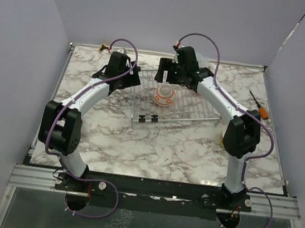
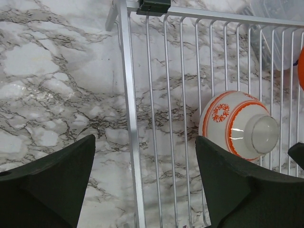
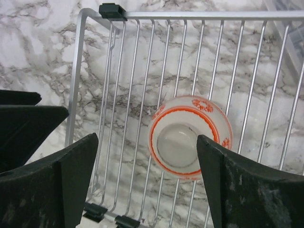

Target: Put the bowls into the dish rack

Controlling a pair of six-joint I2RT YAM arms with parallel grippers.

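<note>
Marble table (image 1: 137, 146); screwdriver (image 1: 259, 107) shows overhead only, patterned bowl (image 1: 164, 96) everywhere.

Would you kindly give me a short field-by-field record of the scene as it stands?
surface: marble table
dish rack: flat wire grid, mid-table
bowl: white with red pattern, upside down on the rack
left pincer: open, over the rack's edge wire, holding nothing
right pincer: open, above the bowl, not gripping it
screwdriver: orange-handled, on the table, right of the rack
</note>
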